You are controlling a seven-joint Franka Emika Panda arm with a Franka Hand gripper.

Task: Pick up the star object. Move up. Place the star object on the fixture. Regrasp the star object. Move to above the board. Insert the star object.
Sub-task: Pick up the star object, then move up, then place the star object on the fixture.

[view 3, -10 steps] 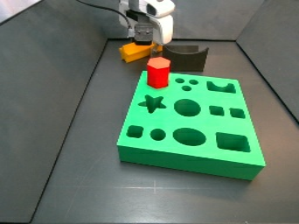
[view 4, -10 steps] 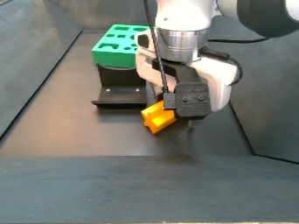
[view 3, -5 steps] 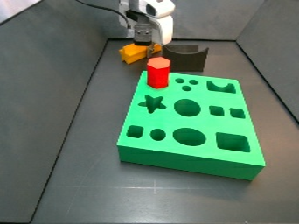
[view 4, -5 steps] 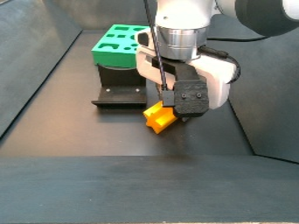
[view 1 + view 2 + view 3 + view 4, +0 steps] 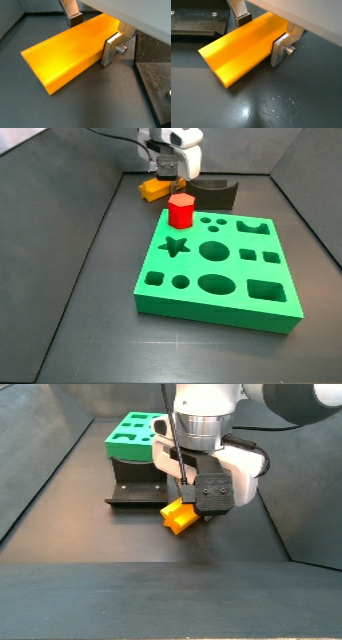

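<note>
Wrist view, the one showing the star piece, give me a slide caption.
The hand grips the orange star object between both fingers, beside the dark fixture.

The star object (image 5: 67,57) looked like smooth, slightly glossy orange plastic. The gripper (image 5: 97,35) held it near the fixture (image 5: 138,489) between brushed-metal fingers (image 5: 112,49); the floor (image 5: 271,107) was matt dark, faintly scuffed.
</note>
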